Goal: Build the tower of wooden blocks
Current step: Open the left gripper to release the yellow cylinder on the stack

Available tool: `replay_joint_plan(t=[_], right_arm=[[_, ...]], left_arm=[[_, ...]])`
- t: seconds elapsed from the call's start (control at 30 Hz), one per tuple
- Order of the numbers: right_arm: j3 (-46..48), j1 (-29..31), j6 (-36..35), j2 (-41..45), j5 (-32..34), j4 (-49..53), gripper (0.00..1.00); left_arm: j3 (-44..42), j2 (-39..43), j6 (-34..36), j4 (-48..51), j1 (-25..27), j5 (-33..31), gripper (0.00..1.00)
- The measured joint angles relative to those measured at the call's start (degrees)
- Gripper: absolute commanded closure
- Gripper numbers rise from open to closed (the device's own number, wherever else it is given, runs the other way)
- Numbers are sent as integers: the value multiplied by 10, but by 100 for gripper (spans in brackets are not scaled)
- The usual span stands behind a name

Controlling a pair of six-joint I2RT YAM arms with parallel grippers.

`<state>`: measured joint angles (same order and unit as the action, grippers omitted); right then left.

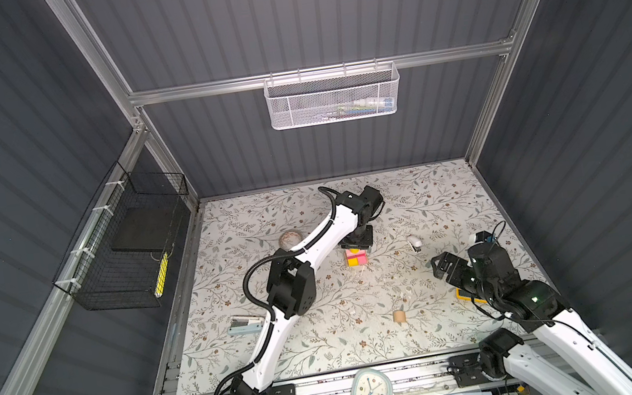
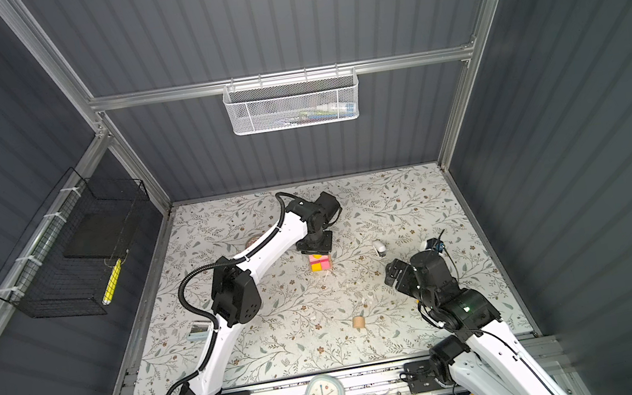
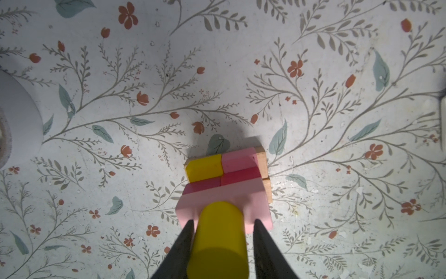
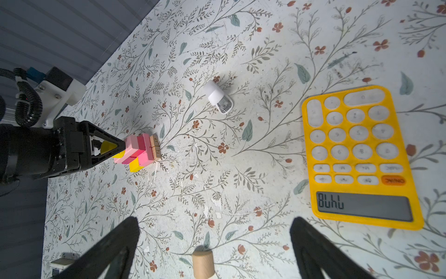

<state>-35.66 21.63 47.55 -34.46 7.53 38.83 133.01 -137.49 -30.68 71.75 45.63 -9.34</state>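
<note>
Tower (image 1: 356,259) stands mid-table, well clear of every edge. Bare mat all round it, white stapler (image 4: 218,100) well apart. Left gripper (image 3: 223,222) clamps a yellow cylinder (image 3: 219,241) touching the top pink block (image 3: 190,207). Right gripper (image 4: 216,222) has jaws wide and empty over the table (image 1: 326,344), near a tan cylinder (image 4: 202,264) and a calculator (image 4: 362,157). Floral mat, grey ribbed walls. White mesh basket (image 1: 313,102) holds small items; black wire basket (image 1: 118,293) holds a dark pad.

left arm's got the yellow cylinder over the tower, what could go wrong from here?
1. The yellow cylinder in the left gripper is over the narrow pink bar; a skewed release could tip it off.
2. Pressing down may shift loose blocks lower in the tower.
</note>
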Motion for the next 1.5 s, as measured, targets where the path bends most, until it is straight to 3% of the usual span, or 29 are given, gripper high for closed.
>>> replay_joint_plan(t=[1.03, 1.37, 1.5], right_arm=[[4, 0, 0, 0, 0, 0, 1], [4, 0, 0, 0, 0, 0, 1], [4, 0, 0, 0, 0, 0, 1]], left_arm=[[0, 0, -10, -7, -3, 2, 63], [0, 0, -11, -7, -3, 2, 54], [0, 0, -14, -7, -3, 2, 43]])
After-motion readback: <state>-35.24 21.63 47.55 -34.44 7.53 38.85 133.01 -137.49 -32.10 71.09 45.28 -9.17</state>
